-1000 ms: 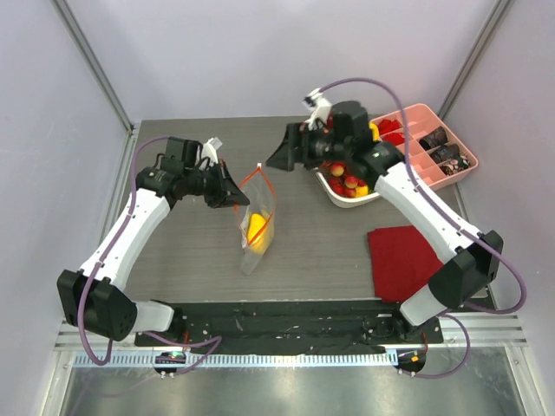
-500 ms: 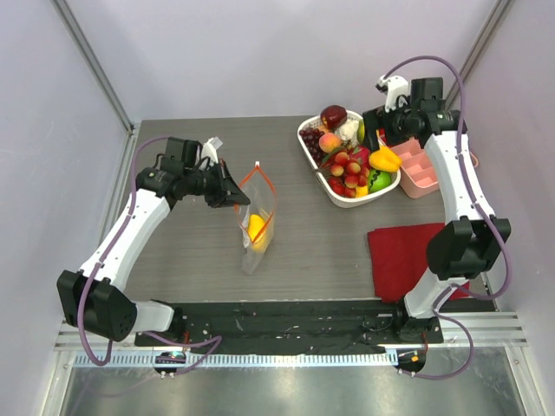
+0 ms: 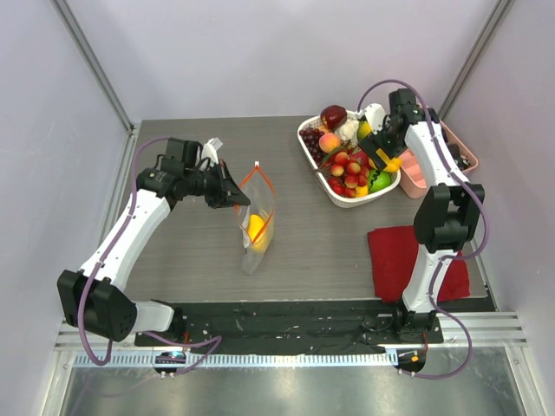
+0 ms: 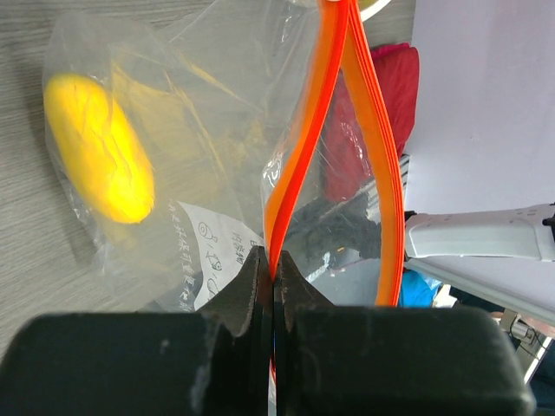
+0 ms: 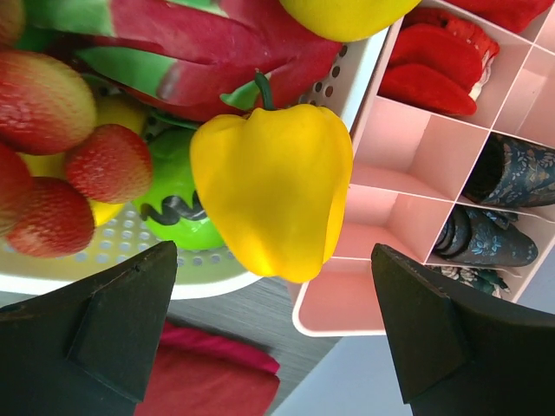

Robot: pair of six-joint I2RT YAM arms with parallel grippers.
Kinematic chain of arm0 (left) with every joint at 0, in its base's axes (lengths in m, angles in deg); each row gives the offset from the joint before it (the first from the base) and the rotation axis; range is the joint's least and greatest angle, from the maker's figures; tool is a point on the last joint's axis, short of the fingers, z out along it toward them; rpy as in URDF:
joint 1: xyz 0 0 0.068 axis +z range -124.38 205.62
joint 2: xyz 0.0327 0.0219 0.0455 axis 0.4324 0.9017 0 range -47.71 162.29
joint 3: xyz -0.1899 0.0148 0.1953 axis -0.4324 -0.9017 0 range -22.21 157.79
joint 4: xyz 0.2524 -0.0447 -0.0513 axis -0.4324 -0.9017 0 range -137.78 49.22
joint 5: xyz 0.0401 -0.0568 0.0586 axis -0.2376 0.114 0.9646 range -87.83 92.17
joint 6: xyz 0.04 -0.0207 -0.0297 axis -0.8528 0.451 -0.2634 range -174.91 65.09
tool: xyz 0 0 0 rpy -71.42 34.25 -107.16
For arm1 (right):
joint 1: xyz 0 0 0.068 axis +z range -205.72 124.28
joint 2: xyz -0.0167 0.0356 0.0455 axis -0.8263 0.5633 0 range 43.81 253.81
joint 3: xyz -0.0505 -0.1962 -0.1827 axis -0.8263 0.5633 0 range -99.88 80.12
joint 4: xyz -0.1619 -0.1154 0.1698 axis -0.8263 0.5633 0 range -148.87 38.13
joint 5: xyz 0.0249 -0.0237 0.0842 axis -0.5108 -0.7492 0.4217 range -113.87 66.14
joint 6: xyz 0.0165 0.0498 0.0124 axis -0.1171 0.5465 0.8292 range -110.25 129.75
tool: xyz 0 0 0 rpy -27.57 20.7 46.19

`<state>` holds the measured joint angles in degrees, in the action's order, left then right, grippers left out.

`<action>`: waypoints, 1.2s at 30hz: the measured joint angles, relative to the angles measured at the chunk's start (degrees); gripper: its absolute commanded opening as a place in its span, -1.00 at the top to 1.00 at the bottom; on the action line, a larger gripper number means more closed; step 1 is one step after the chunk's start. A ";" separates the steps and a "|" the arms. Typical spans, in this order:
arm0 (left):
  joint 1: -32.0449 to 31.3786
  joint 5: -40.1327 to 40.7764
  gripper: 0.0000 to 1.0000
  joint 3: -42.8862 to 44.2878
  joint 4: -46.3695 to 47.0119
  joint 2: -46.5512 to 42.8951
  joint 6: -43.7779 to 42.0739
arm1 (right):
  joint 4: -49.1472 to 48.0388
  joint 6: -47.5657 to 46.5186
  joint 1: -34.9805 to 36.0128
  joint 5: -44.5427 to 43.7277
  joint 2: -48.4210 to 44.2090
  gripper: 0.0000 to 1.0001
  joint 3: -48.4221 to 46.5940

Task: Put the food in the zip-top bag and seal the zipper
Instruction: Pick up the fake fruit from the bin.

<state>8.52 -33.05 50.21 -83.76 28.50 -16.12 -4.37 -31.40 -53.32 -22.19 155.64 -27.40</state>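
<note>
The zip-top bag (image 3: pixel 257 221) stands on the table with its mouth spread, and a yellow piece of food (image 3: pixel 255 228) lies inside it. My left gripper (image 3: pixel 235 196) is shut on one side of the orange-red zipper (image 4: pixel 334 113); its jaws pinch the strip (image 4: pixel 274 270). In the left wrist view the yellow piece (image 4: pixel 100 147) shows through the clear plastic. My right gripper (image 3: pixel 382 154) hangs open over the right end of the white basket. A yellow pepper (image 5: pixel 273 186) lies ahead of the right gripper (image 5: pixel 277 325), untouched between its wide fingers (image 5: pixel 121 329). Beside the pepper are strawberries (image 5: pixel 108 165) and a green piece (image 5: pixel 178 217).
The white perforated basket (image 3: pixel 342 198) at the back right holds several more fruit pieces. A pink compartment tray (image 5: pixel 408 147) stands against its right side, holding red and dark items. A red folded cloth (image 3: pixel 395 256) lies at the front right.
My right arm has swung from near the bag back to the right side of the basket, above the yellow pepper, with its jaws opening wider. The left gripper and bag have not moved.
</note>
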 measured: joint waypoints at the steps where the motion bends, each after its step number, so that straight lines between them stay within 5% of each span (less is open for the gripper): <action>1: 0.00 0.00 0.99 -0.02 -0.02 0.00 0.00 | -0.04 -0.70 0.07 -0.79 0.63 -0.96 0.00; 13: 0.00 -0.46 0.99 -0.24 0.39 0.00 -0.17 | -1.49 -3.89 1.57 -5.29 5.03 -0.90 -0.28; 16: 0.00 -0.48 0.99 -0.26 0.39 0.00 -0.22 | -1.95 -4.37 1.62 -5.64 5.33 -0.77 -0.28; 20: 0.00 -0.48 0.99 -0.24 0.39 0.00 -0.26 | -2.34 -4.92 1.64 -5.81 5.44 -0.27 -0.26; 25: 0.00 -0.46 0.99 -0.24 0.37 0.00 -0.46 | -2.38 -5.16 1.62 -5.86 5.42 0.11 -0.26; 36: 0.00 -0.46 1.00 -0.24 0.35 0.00 -0.68 | 3.50 -1.92 0.85 -1.20 3.10 0.25 -6.60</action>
<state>8.52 -33.51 49.97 -83.41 28.50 -16.80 -0.87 -33.32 -52.47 -23.40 158.74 -34.00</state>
